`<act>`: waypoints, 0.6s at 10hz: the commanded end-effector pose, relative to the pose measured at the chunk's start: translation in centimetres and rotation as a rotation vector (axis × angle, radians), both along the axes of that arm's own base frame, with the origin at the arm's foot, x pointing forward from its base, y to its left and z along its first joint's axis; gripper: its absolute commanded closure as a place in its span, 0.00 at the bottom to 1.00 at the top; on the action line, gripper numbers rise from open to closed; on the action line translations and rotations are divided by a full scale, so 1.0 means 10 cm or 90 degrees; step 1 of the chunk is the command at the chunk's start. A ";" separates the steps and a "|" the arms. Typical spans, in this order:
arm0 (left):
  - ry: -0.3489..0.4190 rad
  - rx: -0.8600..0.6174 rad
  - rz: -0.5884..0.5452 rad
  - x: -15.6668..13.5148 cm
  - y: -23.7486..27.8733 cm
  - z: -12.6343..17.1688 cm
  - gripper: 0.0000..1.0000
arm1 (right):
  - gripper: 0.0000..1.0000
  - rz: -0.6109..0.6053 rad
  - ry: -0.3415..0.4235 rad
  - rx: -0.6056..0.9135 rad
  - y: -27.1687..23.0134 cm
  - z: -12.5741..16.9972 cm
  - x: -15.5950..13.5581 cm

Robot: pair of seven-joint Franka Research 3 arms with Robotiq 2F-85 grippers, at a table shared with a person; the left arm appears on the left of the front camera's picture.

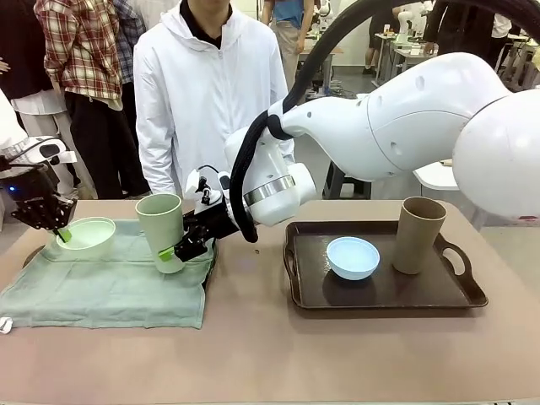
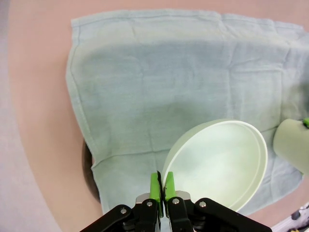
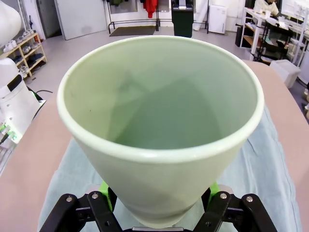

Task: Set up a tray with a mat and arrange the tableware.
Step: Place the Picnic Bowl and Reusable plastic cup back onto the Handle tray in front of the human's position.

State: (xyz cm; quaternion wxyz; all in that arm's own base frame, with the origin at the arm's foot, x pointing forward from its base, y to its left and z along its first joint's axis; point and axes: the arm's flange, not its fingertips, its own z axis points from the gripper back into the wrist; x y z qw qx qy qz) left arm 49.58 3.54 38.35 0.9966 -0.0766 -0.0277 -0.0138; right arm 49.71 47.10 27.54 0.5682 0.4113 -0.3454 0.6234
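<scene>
Two-arm table setting, front and wrist views. The surface (image 1: 253, 337) carries all items. The right arm (image 1: 405, 118) reaches from the right across the middle towards the left half. A person (image 1: 202, 93) in a white jacket stands at the far side, behind the arm.

The mat (image 1: 110, 287), a pale green cloth, lies spread on the left half. In the left wrist view the dark edge of a second tray (image 2: 88, 166) shows from beneath its border. A dark brown tray (image 1: 388, 297) with handles sits on the right half, well apart from the mat.

The tan cup (image 1: 419, 234) stands upright in the tray's right half. The green cup (image 1: 163, 228) is at the mat's right edge, mouth up and leaning slightly; contact with the mat cannot be judged. The blue bowl (image 1: 353, 257) rests in the tray's middle, just beside the tan cup. The green bowl (image 1: 88, 236) is over the mat's far left corner, tilted in the left wrist view.

The right gripper (image 1: 173, 251) clasps the green cup near its base, one pad on each side. The left gripper (image 1: 61, 232) is closed, pinching the green bowl's rim between its pads (image 2: 154, 186).
</scene>
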 end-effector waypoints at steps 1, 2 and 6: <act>-0.005 -0.039 -0.007 0.08 -0.02 -0.17 0.96 | 0.19 -0.004 -0.016 0.036 0.02 -0.05 0.04; 0.004 -0.046 -0.008 0.11 -0.03 -0.24 0.96 | 0.19 -0.003 -0.018 0.039 0.03 -0.05 0.05; 0.029 -0.035 -0.011 0.16 -0.06 -0.41 0.96 | 0.19 -0.004 -0.024 0.040 0.05 -0.07 0.05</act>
